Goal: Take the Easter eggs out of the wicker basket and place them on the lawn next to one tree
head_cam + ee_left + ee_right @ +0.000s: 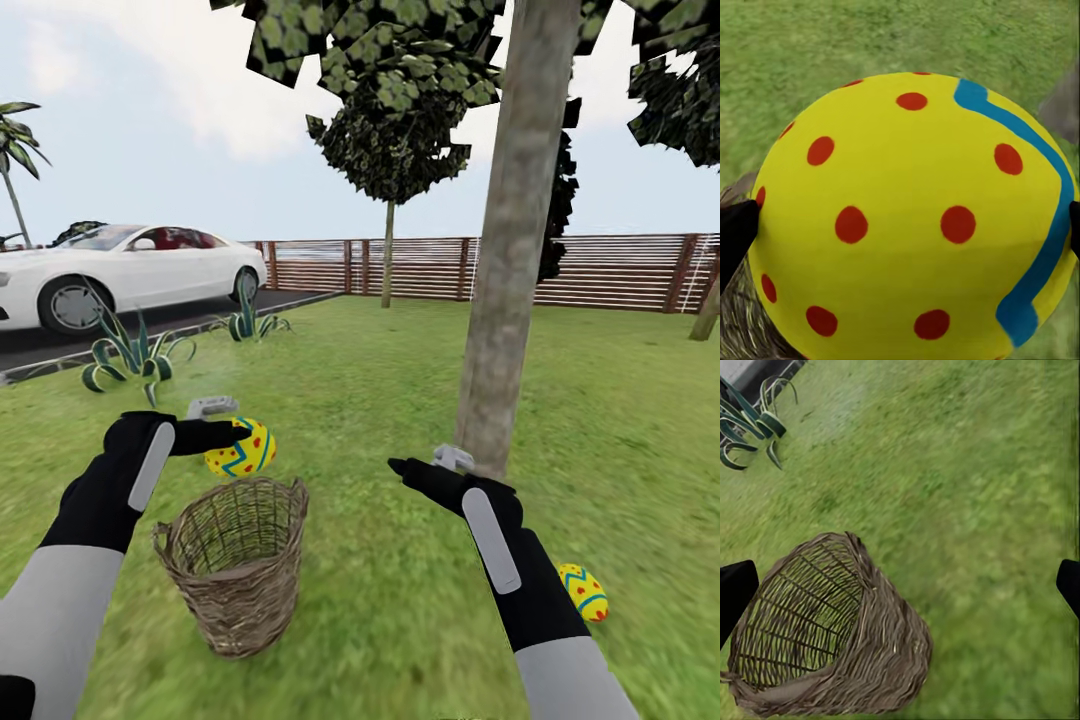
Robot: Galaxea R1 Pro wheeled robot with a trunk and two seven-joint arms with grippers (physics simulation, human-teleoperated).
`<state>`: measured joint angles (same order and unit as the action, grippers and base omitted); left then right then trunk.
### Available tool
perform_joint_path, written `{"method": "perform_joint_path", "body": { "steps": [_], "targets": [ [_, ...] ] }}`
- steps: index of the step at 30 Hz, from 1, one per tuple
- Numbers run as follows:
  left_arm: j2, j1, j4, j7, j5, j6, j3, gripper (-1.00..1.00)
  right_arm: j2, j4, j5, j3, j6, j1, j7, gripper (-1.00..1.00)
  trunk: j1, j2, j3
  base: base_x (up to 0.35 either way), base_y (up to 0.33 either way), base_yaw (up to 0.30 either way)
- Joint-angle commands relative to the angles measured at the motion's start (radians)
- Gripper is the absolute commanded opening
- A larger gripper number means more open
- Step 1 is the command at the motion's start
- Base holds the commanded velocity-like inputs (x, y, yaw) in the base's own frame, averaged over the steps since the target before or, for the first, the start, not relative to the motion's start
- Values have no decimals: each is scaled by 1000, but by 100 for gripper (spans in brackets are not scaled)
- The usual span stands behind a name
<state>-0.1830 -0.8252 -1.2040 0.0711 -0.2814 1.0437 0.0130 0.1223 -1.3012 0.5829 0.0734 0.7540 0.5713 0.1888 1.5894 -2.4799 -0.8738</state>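
The left tool clenches a smooth yellow egg with red dots and a blue zigzag, just above the far rim of the round, open-weave wicker basket on mottled lawn. The right tool hangs released near the rough grey tree trunk. Another egg lies on grass, near right.

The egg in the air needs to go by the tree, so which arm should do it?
Left. The left gripper already holds that egg above the wicker basket; the right gripper is open.
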Motion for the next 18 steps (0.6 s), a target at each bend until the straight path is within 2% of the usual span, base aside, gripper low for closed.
{"method": "perform_joint_path", "body": {
  "steps": [1, 6, 18],
  "targets": [
    [0, 1, -4, 7, 7, 3, 1, -100, 0, -1, 10, 1, 2, 1, 10, 100, 0, 0, 0, 0, -57, -268],
    [2, 4, -9, 3, 7, 3, 1, -100, 0, -1, 11, 0, 2, 1, 9, 100, 0, 0, 3, 0, -194, -270],
    [3, 5, -10, -3, 8, 3, 1, -100, 2, 2, 9, 5, 2, 1, 9, 100, 0, 0, 13, 0, -273, -271]
  ]
}}
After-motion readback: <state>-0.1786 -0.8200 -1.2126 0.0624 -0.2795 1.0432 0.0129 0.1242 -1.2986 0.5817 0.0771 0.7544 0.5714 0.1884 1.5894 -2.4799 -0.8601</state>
